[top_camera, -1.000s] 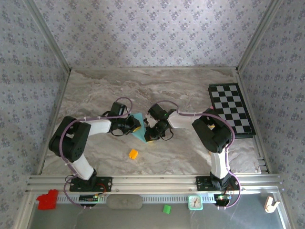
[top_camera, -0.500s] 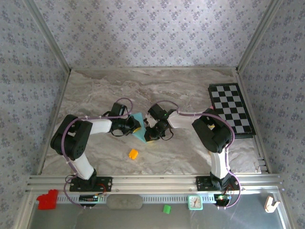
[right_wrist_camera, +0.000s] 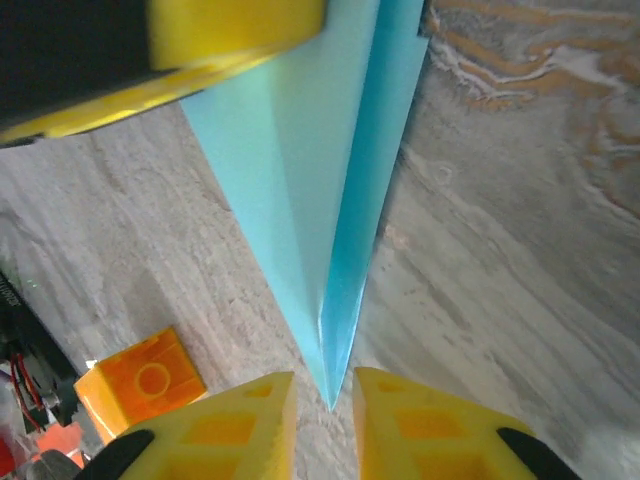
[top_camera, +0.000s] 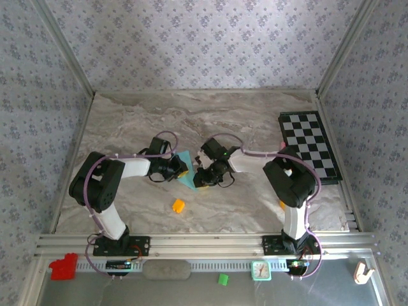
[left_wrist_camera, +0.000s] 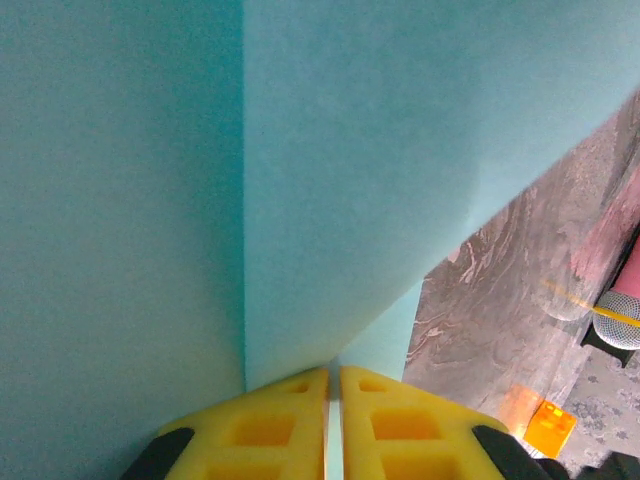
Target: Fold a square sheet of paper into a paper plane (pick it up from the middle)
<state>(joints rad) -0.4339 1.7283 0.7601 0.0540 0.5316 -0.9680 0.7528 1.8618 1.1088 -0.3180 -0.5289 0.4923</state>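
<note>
Orange cube [top_camera: 178, 205] sat loose near front edge, untouched. Mid-table, right gripper [right_wrist_camera: 325, 378] had just eased off. Fingers now parted, and pointed tip of folded teal sheet [right_wrist_camera: 300, 150] sat right at gap, no longer pinched. Left gripper [left_wrist_camera: 333, 370] stayed clamped on sheet's wider end, paper sandwiched between pads. Likely crease pressed, right arm freed for next fold. Checkered board [top_camera: 309, 145] lay idle far right.

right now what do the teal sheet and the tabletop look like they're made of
The teal sheet looks like thin matte paper, going by its sharp creases. The tabletop is smooth with grey-brown marble veining, possibly printed laminate rather than stone.
</note>
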